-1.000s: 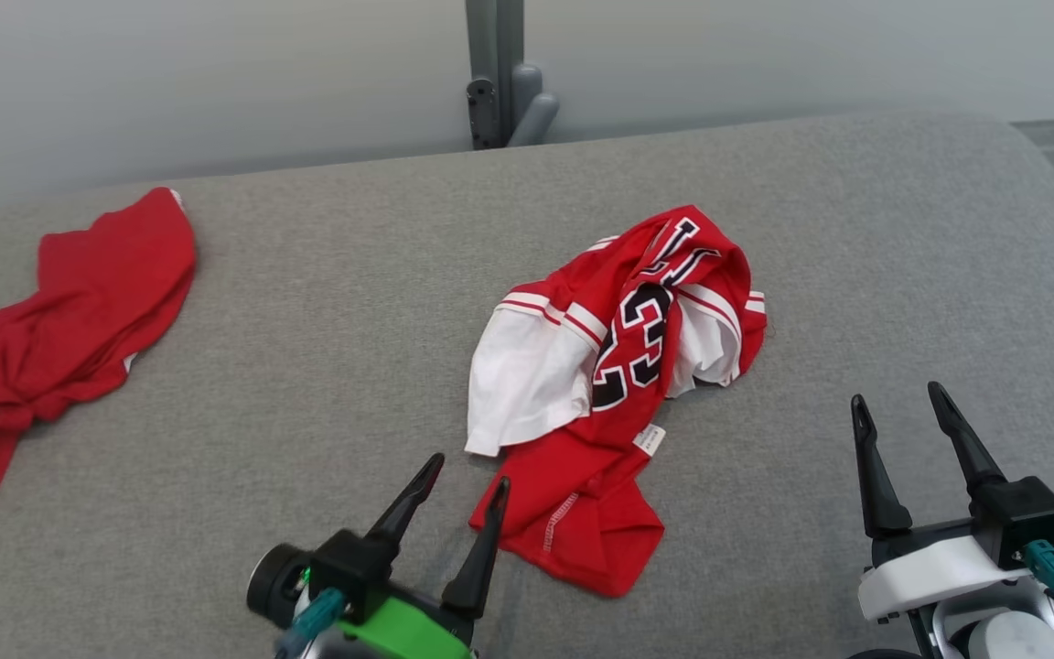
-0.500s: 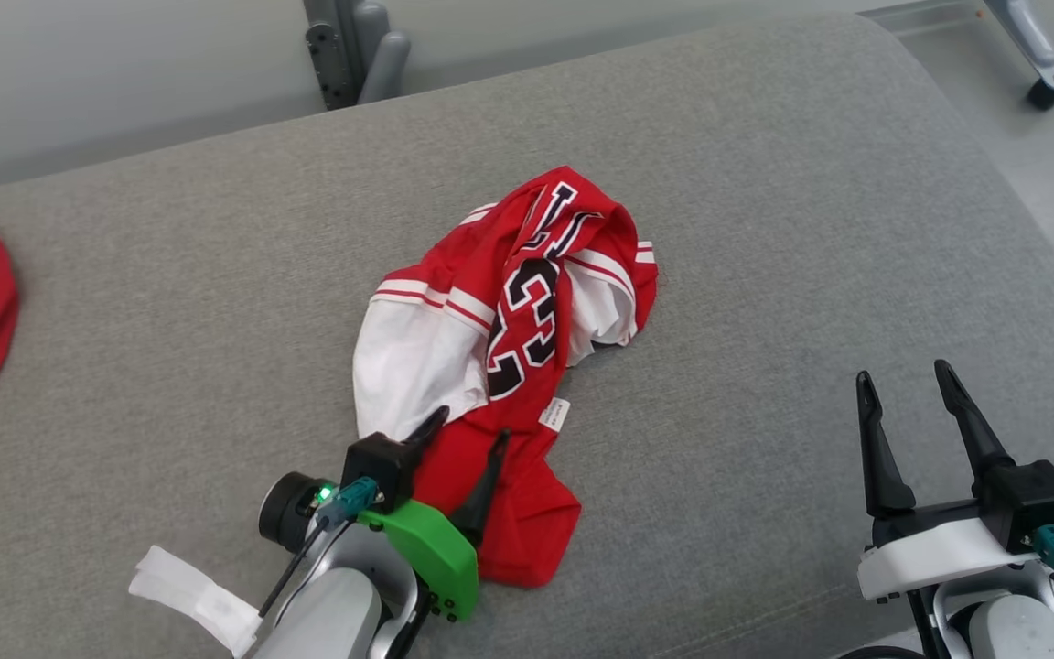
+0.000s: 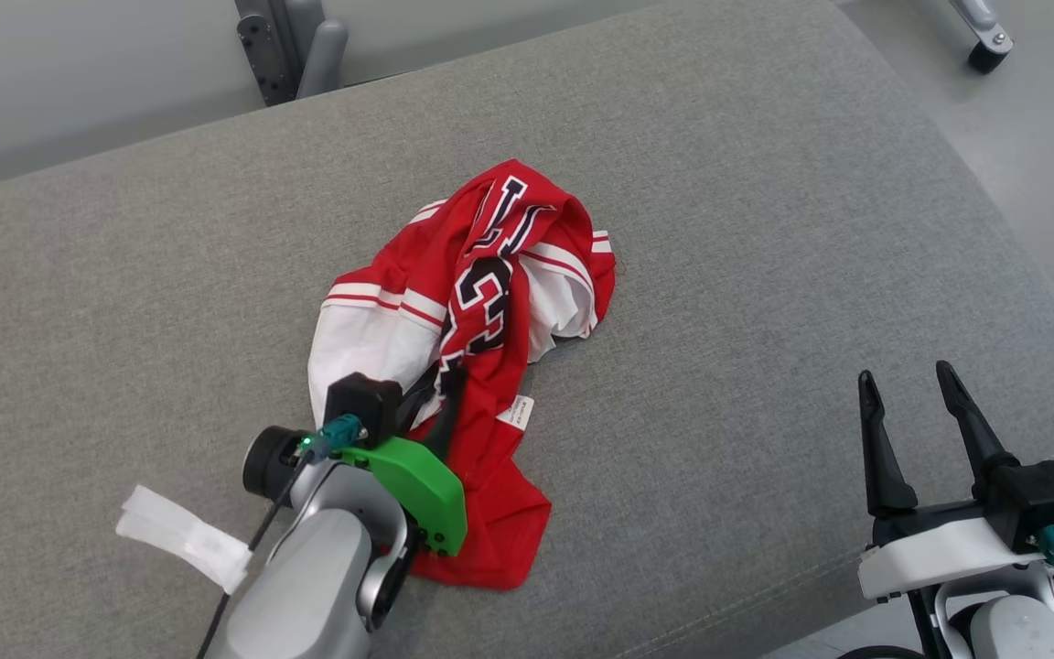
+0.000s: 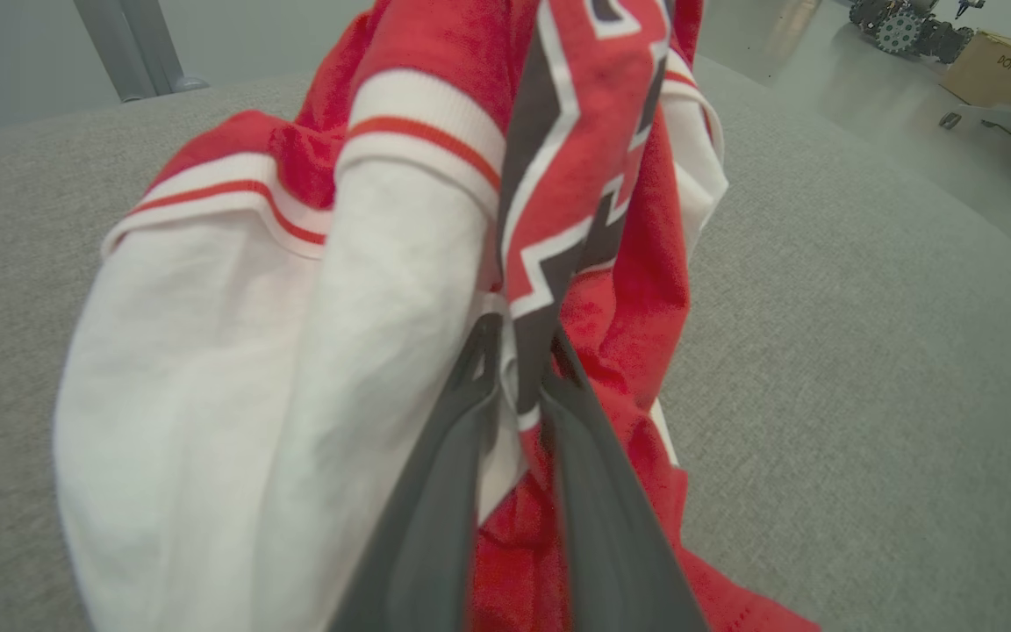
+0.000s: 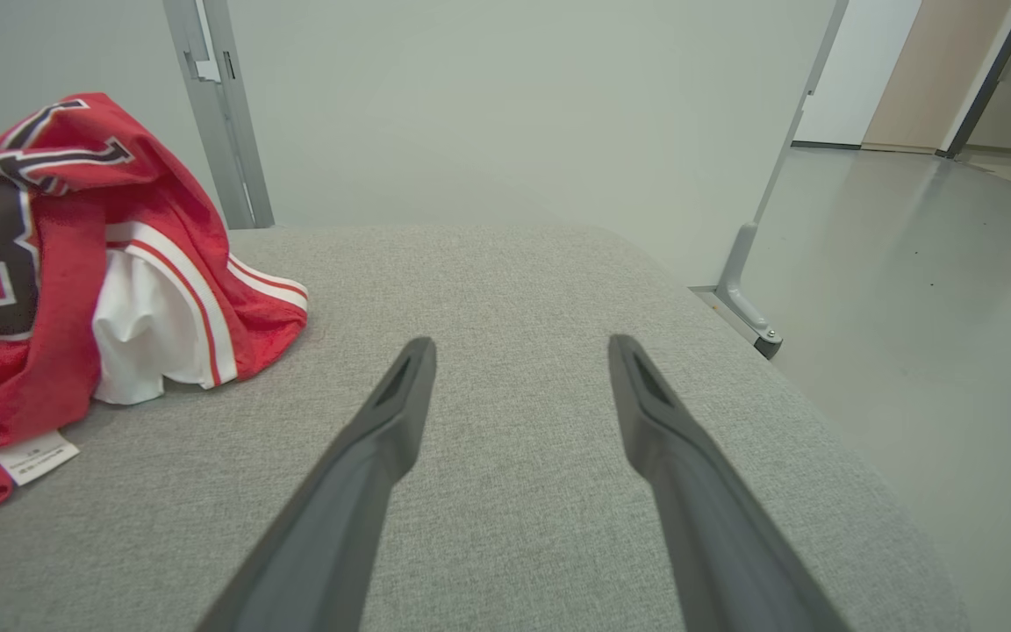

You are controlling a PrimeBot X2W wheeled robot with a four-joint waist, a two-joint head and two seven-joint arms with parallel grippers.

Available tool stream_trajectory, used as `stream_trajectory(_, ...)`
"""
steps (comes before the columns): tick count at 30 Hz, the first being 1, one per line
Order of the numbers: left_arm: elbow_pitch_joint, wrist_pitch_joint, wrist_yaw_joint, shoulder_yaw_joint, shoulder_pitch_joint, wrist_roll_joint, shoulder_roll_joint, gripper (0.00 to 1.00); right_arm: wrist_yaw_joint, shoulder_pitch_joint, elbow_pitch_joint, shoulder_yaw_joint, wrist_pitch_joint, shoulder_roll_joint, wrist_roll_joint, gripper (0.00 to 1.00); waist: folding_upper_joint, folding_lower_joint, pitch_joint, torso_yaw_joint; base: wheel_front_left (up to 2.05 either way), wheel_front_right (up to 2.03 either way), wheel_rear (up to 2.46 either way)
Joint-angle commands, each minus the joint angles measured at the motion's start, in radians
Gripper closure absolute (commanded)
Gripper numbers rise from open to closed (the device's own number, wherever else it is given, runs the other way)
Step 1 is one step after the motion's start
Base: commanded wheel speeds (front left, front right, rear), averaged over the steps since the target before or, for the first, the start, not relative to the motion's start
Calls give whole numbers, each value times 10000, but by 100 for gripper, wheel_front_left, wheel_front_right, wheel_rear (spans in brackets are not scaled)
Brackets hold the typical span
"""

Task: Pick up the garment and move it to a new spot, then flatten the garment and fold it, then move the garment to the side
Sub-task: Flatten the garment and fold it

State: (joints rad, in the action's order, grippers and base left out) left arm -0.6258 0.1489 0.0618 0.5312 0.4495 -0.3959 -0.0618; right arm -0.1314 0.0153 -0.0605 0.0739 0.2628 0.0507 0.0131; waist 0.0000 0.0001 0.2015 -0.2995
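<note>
Folds of the red-and-white garment (image 3: pixel 490 302) lie crumpled near the middle of the grey cushion (image 3: pixel 765 229), a small white label (image 3: pixel 518 410) showing at one side. The left gripper (image 3: pixel 440 395) reaches into the near half of the heap, its fingers (image 4: pixel 435 491) drawn close and pinching a ridge of cloth. The right gripper (image 3: pixel 902 371) hovers well apart near the cushion's right end, fingers spread wide.

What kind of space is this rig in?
Likely a robotics lab or test room: a grey padded bench holding a jersey, a partition post, a castor foot, and bare glossy floor with a cardboard box.
</note>
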Motion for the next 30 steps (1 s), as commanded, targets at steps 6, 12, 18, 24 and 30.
stream_trajectory(6, 656, -1094, 253, -317, 491, -562, -770, 100, 14, -136, -58, 24, 30, 0, 165, 0, 0, -1, -105, -11, 0, 0, 0)
stream_trajectory(12, 2425, -2789, 329, -815, 645, -987, -2201, 100, 14, -297, -57, 71, 30, 2, 252, 0, 0, -1, 20, 101, 0, 0, 0)
stream_trajectory(18, 2555, -3825, 415, -1246, 1010, -1095, -3645, 100, 14, -54, -133, -48, 30, 4, 365, 0, 0, -1, 263, 166, 0, 0, 0)
stream_trajectory(24, 1123, -3230, 165, -1247, 1524, -734, -3651, 0, 14, 115, -284, -220, 30, 5, 408, 0, 0, -1, 413, 295, 0, 0, 0)
stream_trajectory(30, 256, -2273, -340, -1499, 1662, -851, -3164, 0, 14, -49, -278, -199, 30, 6, 366, 0, 0, -1, 357, 457, 0, 0, 0)
